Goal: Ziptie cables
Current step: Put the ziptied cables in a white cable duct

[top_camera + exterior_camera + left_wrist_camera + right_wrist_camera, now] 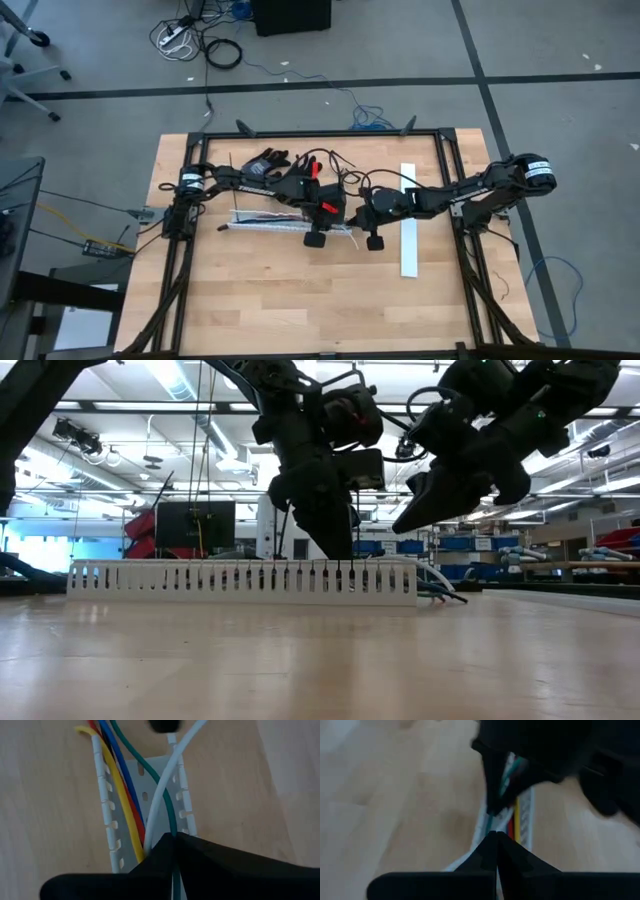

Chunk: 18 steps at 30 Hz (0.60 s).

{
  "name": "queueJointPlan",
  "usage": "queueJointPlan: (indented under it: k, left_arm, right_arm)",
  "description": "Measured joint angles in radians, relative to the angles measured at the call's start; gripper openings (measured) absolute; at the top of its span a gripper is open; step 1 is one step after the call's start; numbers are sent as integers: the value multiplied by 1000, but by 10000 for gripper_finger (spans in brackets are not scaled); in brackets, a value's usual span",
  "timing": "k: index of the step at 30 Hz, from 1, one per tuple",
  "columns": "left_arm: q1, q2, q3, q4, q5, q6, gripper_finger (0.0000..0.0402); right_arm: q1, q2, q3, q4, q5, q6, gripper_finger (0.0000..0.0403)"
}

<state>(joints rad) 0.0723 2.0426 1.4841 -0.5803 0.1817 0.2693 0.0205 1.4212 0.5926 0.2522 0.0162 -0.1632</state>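
Left gripper (175, 840): clenched on the cables (131, 795), tips down in the slotted duct (107, 815)
Right gripper (496, 836): clenched, holding nothing, just beside the left one, above the duct's end
Cables: lying along the duct, between its walls
Room: bare table (290, 300) beyond both fingers; white strip (408, 220) near the right gripper

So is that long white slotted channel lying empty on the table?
No. In the left wrist view several coloured cables, yellow, red, blue, green and white, run along inside the white slotted channel.

Cables (131, 795) yellow, blue, red, green, white.
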Motion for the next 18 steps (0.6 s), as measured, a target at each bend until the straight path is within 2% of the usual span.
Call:
queueJointPlan:
  k: [12,18]
  left_arm:
    - [-1,0,0,37,8,-15,7]
    - [-8,0,0,81,15,-14,7]
  right_arm:
    - [2,2,0,57,-58,-15,0]
    - [-5,106,0,114,-63,-24,0]
